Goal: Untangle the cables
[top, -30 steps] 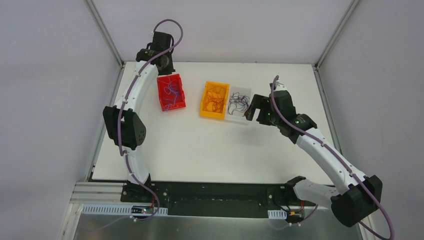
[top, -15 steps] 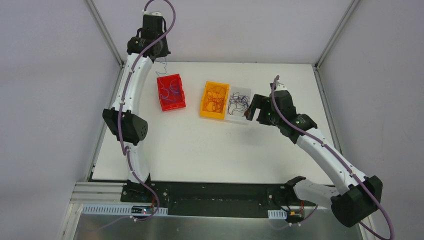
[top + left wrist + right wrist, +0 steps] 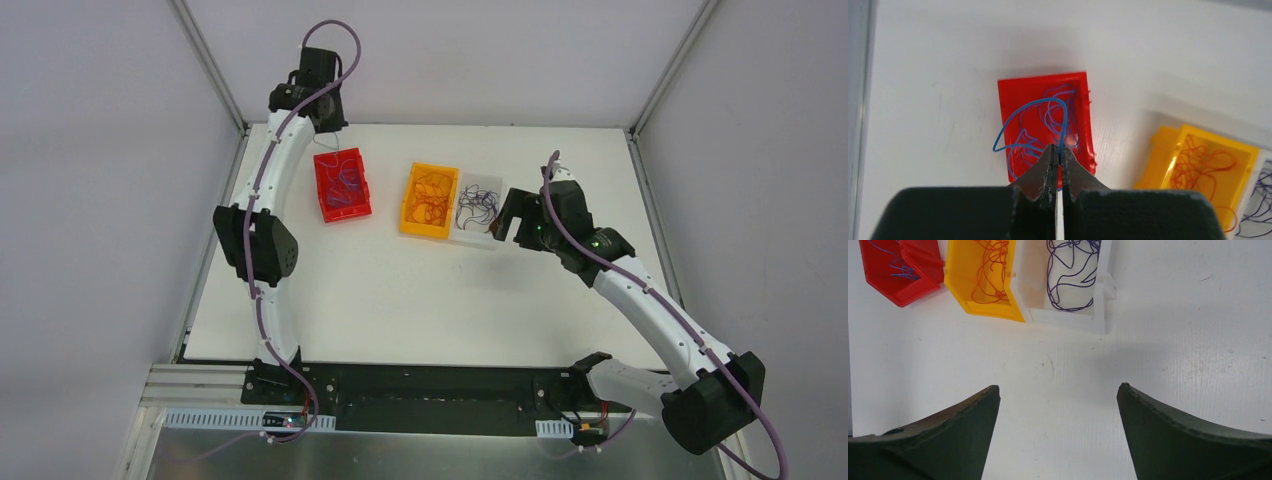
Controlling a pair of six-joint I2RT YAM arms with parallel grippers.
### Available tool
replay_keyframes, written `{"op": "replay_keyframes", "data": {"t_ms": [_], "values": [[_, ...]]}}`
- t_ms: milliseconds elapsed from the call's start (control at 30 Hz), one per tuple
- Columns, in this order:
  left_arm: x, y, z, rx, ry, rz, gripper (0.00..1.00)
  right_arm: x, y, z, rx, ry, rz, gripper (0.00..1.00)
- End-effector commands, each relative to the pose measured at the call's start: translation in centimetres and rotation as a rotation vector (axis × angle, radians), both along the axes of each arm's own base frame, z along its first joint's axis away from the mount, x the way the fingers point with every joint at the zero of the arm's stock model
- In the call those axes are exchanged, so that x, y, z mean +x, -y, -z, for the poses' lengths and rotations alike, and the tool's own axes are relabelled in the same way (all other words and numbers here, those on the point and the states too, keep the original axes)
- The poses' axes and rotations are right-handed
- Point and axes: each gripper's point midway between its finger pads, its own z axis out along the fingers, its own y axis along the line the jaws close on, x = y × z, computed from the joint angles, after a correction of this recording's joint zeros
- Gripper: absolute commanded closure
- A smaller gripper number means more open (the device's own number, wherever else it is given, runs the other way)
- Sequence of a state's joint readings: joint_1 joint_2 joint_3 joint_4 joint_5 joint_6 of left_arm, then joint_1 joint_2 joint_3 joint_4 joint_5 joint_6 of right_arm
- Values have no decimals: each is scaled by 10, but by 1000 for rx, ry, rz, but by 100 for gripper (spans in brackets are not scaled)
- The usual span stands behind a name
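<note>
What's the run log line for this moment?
left claw shut on blue cable over red bin | right claw open, facing white bin

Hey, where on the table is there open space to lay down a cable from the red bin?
The biggest bare stretch of table is the near half, from the bins to the near edge. A narrower gap lies between the red bin and the yellow bin. It is crowded where the yellow bin sits against the white bin, with the right gripper close beside.

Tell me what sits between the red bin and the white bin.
The yellow bin of orange cables, close against the white bin, with bare table toward the red bin. The top view shows it.
</note>
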State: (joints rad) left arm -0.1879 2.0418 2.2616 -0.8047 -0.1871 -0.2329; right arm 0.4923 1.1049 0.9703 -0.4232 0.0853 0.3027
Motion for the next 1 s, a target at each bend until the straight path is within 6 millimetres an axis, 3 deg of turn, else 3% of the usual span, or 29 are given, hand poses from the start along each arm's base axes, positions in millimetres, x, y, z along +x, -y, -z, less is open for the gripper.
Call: {"op": "replay_keyframes", "data": {"t_ms": [0,133,333,667,800,833,900,967], "values": [[-14,-7,51,-7,-113,-38,100,1,-3,-20,42,41,-3,9],[-17,-8,93,-3,-161,-57,100,1,-4,-20,47,35,-9,9],[-10,-9,135,22,-230,-66,100,1,-6,-20,51,31,-16,9],[-3,2,181,-16,-301,-46,100,0,-6,-19,54,27,-16,9],[-4,7,179,-36,-300,-22,100,-1,-5,-17,49,26,-14,9],[-4,8,172,-42,-289,-22,93,-1,-4,-17,46,22,-13,9],[-6,8,156,-50,-258,-21,69,-2,-4,-16,47,17,-13,9],[-9,9,129,-63,-208,-16,51,-2,-4,-16,50,17,-8,9]]}}
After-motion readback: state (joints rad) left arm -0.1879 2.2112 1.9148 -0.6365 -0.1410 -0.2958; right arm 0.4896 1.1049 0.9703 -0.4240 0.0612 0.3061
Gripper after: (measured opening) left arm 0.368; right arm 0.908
